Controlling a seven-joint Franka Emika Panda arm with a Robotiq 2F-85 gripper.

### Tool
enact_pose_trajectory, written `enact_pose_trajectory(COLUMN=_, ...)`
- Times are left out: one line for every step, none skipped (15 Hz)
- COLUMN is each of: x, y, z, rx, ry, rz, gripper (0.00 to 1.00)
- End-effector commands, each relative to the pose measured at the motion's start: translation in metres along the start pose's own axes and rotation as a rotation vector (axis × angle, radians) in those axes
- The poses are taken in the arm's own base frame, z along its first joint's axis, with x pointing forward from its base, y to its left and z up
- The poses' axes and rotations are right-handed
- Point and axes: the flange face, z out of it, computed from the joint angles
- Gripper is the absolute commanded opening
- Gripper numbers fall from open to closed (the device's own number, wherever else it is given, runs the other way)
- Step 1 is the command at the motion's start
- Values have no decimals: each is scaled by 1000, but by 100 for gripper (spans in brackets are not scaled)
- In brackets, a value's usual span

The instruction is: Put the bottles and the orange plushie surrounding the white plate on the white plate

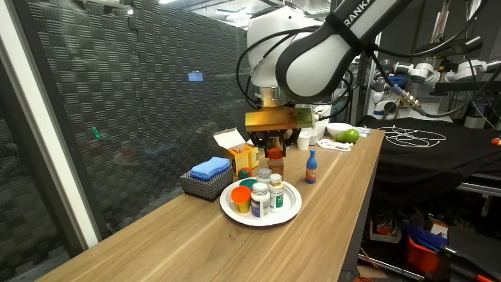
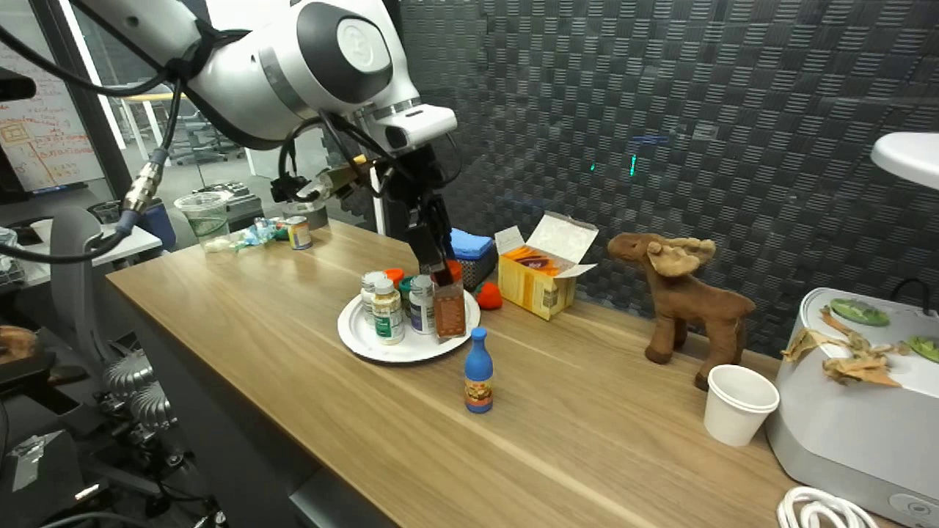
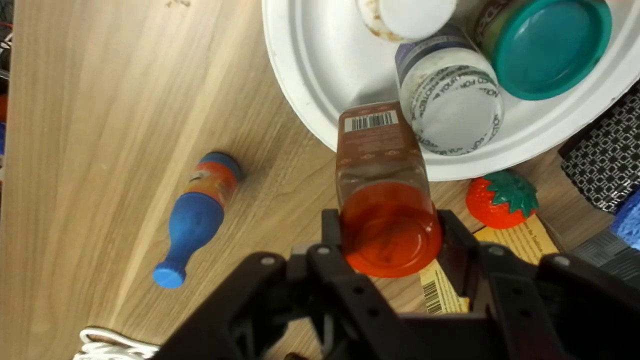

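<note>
The arm (image 1: 318, 74) is white-shelled with charcoal bands (image 1: 301, 47); pale letters (image 1: 357, 13) reading RANKA show beside a black strap (image 1: 343, 32). A round cap (image 2: 365, 45) carries an embossed emblem. Black cables (image 2: 110, 91) loop along it, one bearing a silver connector (image 2: 144, 188). Below a bright metal ring (image 1: 270, 96) sits a faceted gold block (image 1: 268, 119). The linked jaws are matte black, with small round screws (image 3: 267, 261).

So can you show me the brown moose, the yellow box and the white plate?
Brown moose (image 2: 693, 304), in an exterior view: on its body.
Yellow box (image 2: 528, 287), in an exterior view: on its yellow side.
White plate (image 3: 342, 60), in the wrist view: on a bare patch inside its rim.
</note>
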Motion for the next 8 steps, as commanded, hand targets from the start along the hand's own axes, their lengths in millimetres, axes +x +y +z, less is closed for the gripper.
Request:
enact_pose_trajectory(x=-10, y=-1, z=-11, rx=7, ry=6, rz=8, gripper=24)
enact_pose_trajectory(x=-12, y=-2, z=-9, rx=9, ry=0, rz=10, gripper=24)
enact_pose_trajectory(x=-12, y=-3, z=-8, rx=10, ry=-4, rz=12, gripper=24)
enact_pose_trajectory(x=-13, y=-4, z=-7, rx=12, ry=-8, rz=13, gripper=24)
enact_pose_trajectory(x=-13, y=-5, z=-7, rx=13, ry=-8, rz=13, gripper=24)
enact_pose_trajectory(x=-13, y=-6, z=-7, rx=17, ry=-6, rz=12, gripper=24)
enact_pose_trajectory(x=-14, y=-7, z=-7, rx=18, ry=-5, rz=11, gripper=24)
enact_pose_trajectory(x=-14, y=-8, z=-7, rx=20, ry=-7, rz=9, gripper=24)
